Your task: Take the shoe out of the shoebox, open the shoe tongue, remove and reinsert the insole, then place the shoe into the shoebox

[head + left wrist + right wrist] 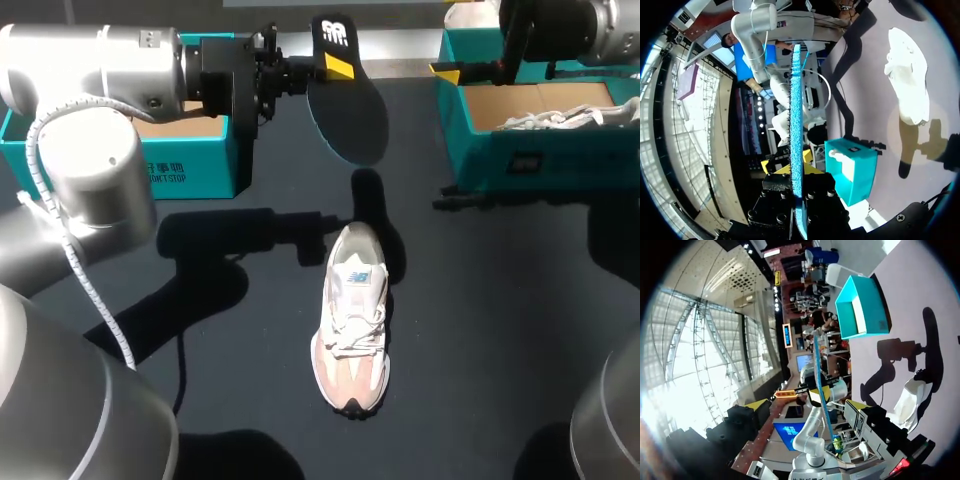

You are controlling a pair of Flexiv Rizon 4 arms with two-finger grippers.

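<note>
A black insole with a teal edge hangs in the air at the table's far middle, my left gripper shut on its heel end. In the left wrist view the insole shows edge-on between the left gripper's yellow tips. The white and pink shoe lies on the dark table, toe towards the front edge. My right gripper stands open and holds nothing, beside the insole and over the near left corner of the right teal shoebox. Its fingers are spread wide, with the insole ahead of them.
A second white shoe lies inside the right shoebox. Another teal shoebox stands at the far left under my left arm. The left wrist view shows the shoe and a teal box below.
</note>
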